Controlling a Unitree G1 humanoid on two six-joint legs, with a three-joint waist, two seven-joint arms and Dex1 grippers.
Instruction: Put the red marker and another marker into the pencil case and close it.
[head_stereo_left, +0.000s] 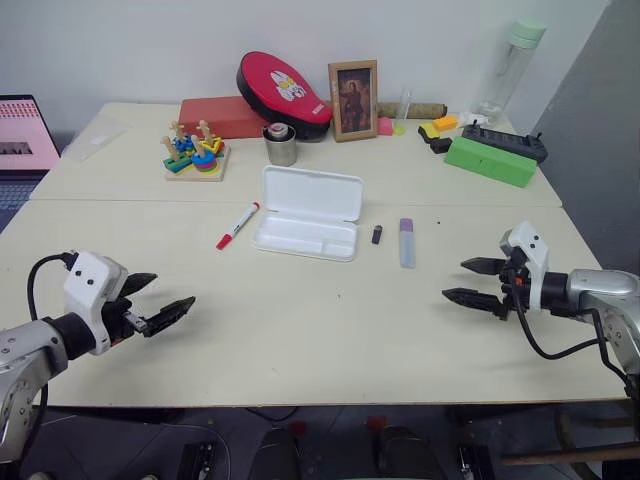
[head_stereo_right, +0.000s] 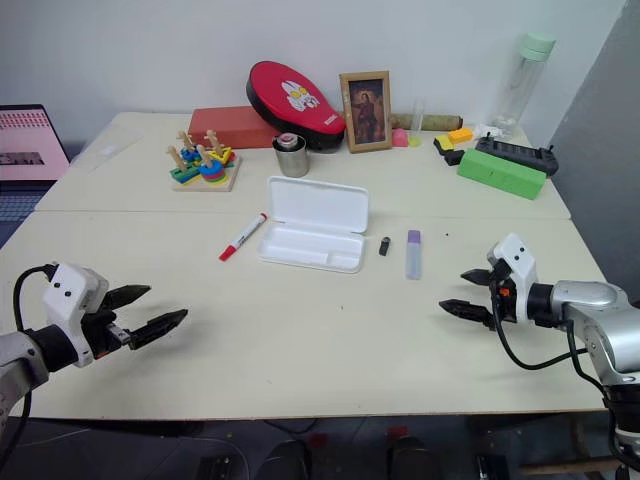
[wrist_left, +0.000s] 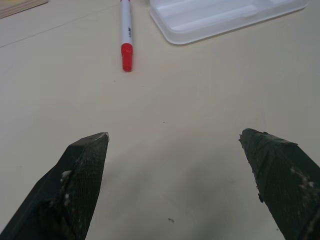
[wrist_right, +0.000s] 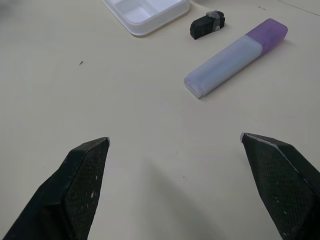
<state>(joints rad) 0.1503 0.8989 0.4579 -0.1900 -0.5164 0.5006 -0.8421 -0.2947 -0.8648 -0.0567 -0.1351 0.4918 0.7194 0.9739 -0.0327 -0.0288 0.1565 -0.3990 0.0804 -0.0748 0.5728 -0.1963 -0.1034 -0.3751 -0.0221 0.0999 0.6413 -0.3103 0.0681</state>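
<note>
Nothing is packed yet. Left gripper (head_stereo_left: 160, 301) hovers at lower left of the head view, jaws spread wide and empty; up and right of it the red marker (head_stereo_left: 237, 225) lies on the table (head_stereo_left: 300, 330), just beside the left edge of the pencil case (head_stereo_left: 307, 225), which sits lid-open and empty near frame centre. Right of the case come a small black stub (head_stereo_left: 377, 235) and the purple-capped marker (head_stereo_left: 406, 242), then at right edge the right gripper (head_stereo_left: 470, 281), also released and empty; judged remaining: both pickups, both insertions, lid closure.
</note>
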